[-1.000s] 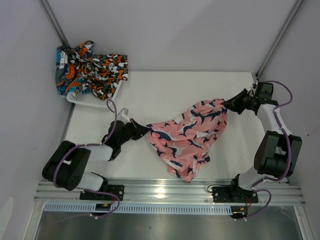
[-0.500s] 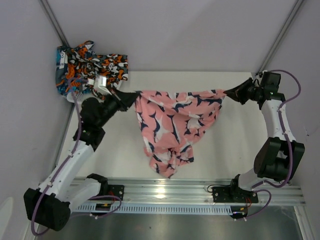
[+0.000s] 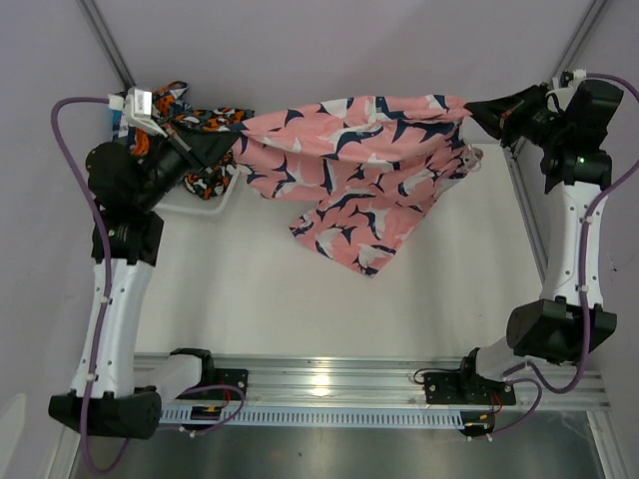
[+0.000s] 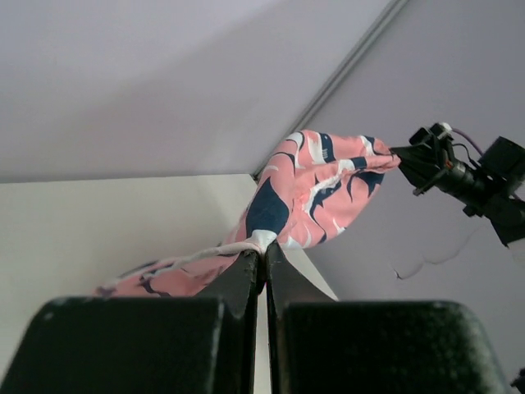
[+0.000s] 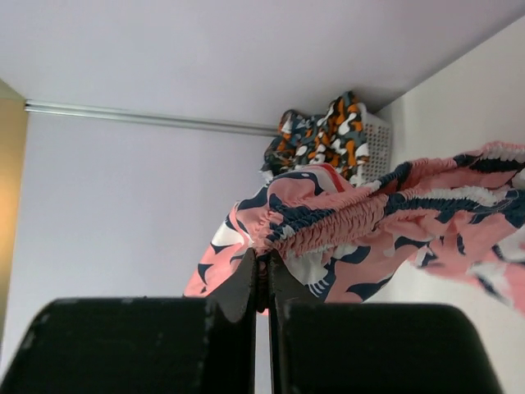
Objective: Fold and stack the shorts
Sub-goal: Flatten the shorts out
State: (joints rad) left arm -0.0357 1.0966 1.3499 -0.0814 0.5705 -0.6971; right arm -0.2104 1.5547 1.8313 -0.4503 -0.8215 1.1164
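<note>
The pink shorts (image 3: 354, 160) with navy and white shapes hang in the air, stretched between both arms above the far half of the table. My left gripper (image 3: 228, 142) is shut on the left end (image 4: 264, 240). At the right, my right gripper (image 3: 469, 107) is shut on the elastic waistband (image 5: 271, 250). The legs droop toward the table (image 3: 300, 289). Other shorts with orange, white and dark patterns (image 3: 205, 122) lie heaped in the white basket (image 3: 200, 205) at the far left, partly hidden by my left arm.
The white mesh basket sits at the table's far left corner, also seen behind the fabric (image 5: 373, 135). Grey walls and slanted frame posts (image 3: 105, 45) close in the back and sides. An aluminium rail (image 3: 329, 374) runs along the near edge.
Both arms have risen and drawn apart, lifting the pink shorts off the table and pulling their upper edge taut. The shorts went from a crumpled heap to hanging spread in the air.
</note>
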